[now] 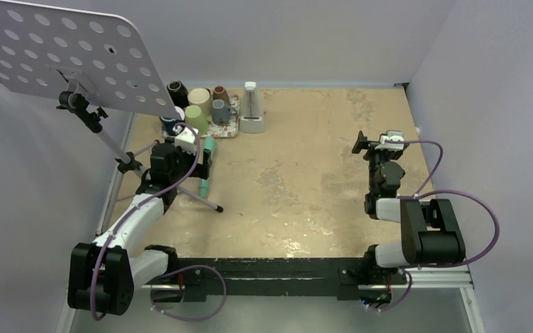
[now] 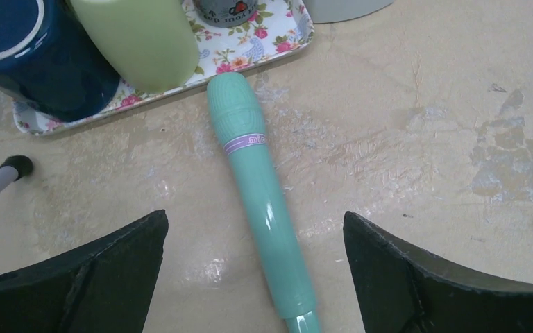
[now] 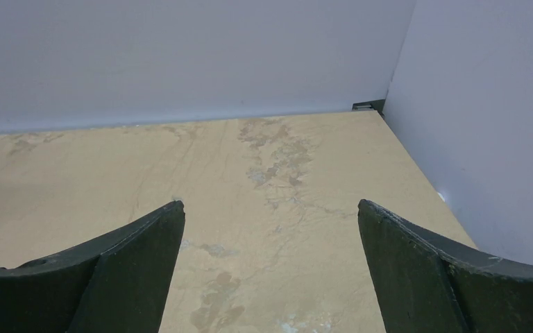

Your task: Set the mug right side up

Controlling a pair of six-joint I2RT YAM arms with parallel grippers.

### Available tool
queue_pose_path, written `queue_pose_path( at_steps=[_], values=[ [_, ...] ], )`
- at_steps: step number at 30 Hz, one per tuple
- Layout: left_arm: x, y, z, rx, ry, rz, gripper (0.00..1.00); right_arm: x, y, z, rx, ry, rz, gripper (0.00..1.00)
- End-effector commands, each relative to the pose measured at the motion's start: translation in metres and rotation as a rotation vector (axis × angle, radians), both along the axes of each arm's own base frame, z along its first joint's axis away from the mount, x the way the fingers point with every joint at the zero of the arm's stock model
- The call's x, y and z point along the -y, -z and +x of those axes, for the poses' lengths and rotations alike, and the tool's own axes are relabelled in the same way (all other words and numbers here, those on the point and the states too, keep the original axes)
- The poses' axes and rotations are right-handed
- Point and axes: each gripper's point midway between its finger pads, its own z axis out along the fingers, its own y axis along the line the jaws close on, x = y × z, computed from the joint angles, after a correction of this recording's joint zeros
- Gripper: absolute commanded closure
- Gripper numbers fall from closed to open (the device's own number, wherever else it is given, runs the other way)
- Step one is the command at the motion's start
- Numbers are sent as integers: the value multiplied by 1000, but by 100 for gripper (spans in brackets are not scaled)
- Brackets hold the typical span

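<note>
Several mugs stand on a floral tray (image 1: 230,130) at the back left. In the left wrist view a navy mug (image 2: 31,52) shows a flat end with a pale ring facing up, beside a light green mug (image 2: 142,38); the tray's rim (image 2: 267,45) lies in front of them. I cannot tell for sure which mug is upside down. My left gripper (image 1: 205,161) (image 2: 253,216) hovers open just in front of the tray, with nothing held. Far from the mugs, my right gripper (image 1: 369,147) (image 3: 271,204) is open and empty over the bare right side of the table.
A teal toy microphone (image 2: 257,187) lies on the table under the left gripper's fingers, its head touching the tray. A music stand (image 1: 62,52) overhangs the back left, and one tripod leg (image 1: 205,201) reaches onto the table. Right of the tray sits a metronome (image 1: 252,107).
</note>
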Motion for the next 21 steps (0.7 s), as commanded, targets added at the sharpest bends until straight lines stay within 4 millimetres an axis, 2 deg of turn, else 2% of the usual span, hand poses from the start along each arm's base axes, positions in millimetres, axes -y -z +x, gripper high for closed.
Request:
queue_pose_path(
  at_steps=[1,4,9,11,13,16,18,21],
  values=[
    [12,-36,8,120,155,88,0,2,-25,-1,87,12,8,1],
    [30,-33,-8,125,420,239,0,3,-25,-1,87,14,8,1],
    [55,-36,-42,7,732,250,0,3,-26,-2,91,14,8,1],
    [58,-42,-53,-38,850,282,0,3,-26,-2,92,14,8,1],
    [58,-52,-54,-105,886,281,0,4,-32,-1,96,20,10,1],
    [58,-80,-19,-131,861,309,0,1,-38,7,21,4,-3,1],
    [57,-87,5,-167,824,373,0,-3,-51,10,5,-19,-20,2],
    [67,-89,31,-221,873,477,5,-14,-71,12,19,-81,-22,3]
  ],
)
